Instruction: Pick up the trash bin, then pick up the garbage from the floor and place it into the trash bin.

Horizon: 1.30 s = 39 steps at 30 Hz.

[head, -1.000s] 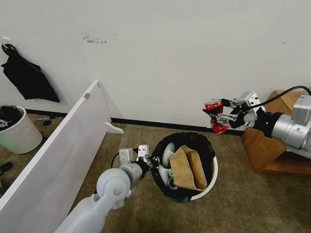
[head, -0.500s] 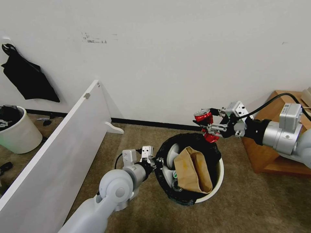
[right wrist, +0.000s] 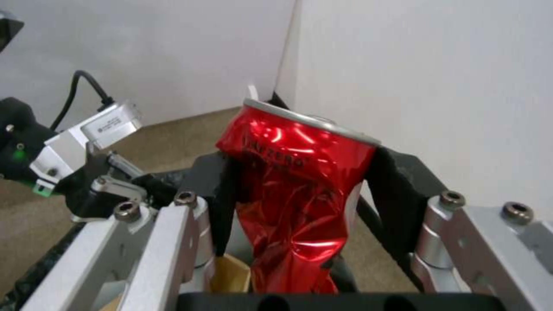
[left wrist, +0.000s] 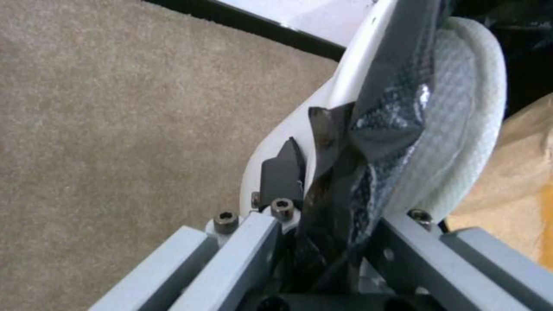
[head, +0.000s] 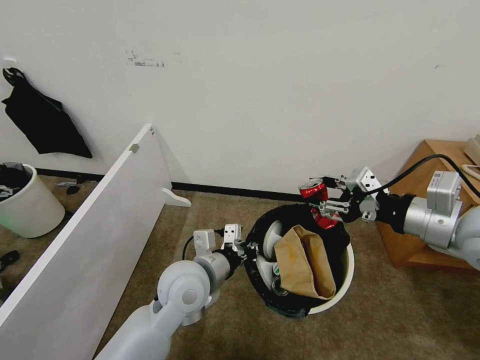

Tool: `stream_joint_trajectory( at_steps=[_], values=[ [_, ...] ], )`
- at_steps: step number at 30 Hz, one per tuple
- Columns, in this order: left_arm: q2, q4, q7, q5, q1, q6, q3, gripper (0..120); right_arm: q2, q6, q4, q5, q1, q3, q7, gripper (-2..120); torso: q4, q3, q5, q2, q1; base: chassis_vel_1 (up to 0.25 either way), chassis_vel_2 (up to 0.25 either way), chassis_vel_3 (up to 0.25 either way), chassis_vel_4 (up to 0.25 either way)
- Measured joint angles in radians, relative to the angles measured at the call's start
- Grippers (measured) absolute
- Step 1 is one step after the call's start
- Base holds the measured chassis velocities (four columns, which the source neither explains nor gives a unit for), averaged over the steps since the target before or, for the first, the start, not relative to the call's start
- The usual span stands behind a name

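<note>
Two grippers are at work and one of two bins stands on the carpet. The right gripper (head: pixel 324 202) is clamped on one crushed red can (head: pixel 317 201), dented at the middle with its silver top intact, held over the far rim of the trash bin (head: pixel 347 270). Just below it, inside the black-lined white bin, lie one tan paper bag (head: pixel 303 262) and a white slipper (head: pixel 271 240). The left gripper (head: pixel 248 248) pinches the bin's left rim and black bag (left wrist: pixel 369 142). A second, pale bin (head: pixel 25 210) stands well away to its left.
</note>
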State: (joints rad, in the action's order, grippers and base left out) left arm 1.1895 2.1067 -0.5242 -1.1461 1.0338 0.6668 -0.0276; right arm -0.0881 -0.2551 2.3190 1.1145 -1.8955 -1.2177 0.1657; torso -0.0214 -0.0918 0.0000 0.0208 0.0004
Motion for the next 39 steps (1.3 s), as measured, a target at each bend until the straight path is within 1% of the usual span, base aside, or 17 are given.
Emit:
stream_joint_trajectory(
  at_steps=[6,30,39],
  values=[
    [0.015,-0.001,-0.005,0.001,-0.004,0.003,-0.009,1,-0.014,-0.006,0.003,-0.021,-0.007,0.010,0.006,48,-0.0001,0.000,0.0000,0.000,0.000,0.000,0.000,0.000,0.000],
    [0.023,0.009,-0.029,-0.032,0.008,0.003,-0.012,1,-0.028,-0.019,-0.004,-0.046,-0.022,0.033,0.010,48,0.0001,0.000,0.0000,0.000,0.000,0.000,0.000,0.000,0.000],
    [0.036,0.009,-0.038,-0.046,0.014,0.003,-0.008,1,-0.040,-0.019,-0.008,-0.057,-0.021,0.049,0.015,48,0.0000,0.000,0.0000,0.000,0.000,0.000,0.000,0.000,0.000]
  ],
)
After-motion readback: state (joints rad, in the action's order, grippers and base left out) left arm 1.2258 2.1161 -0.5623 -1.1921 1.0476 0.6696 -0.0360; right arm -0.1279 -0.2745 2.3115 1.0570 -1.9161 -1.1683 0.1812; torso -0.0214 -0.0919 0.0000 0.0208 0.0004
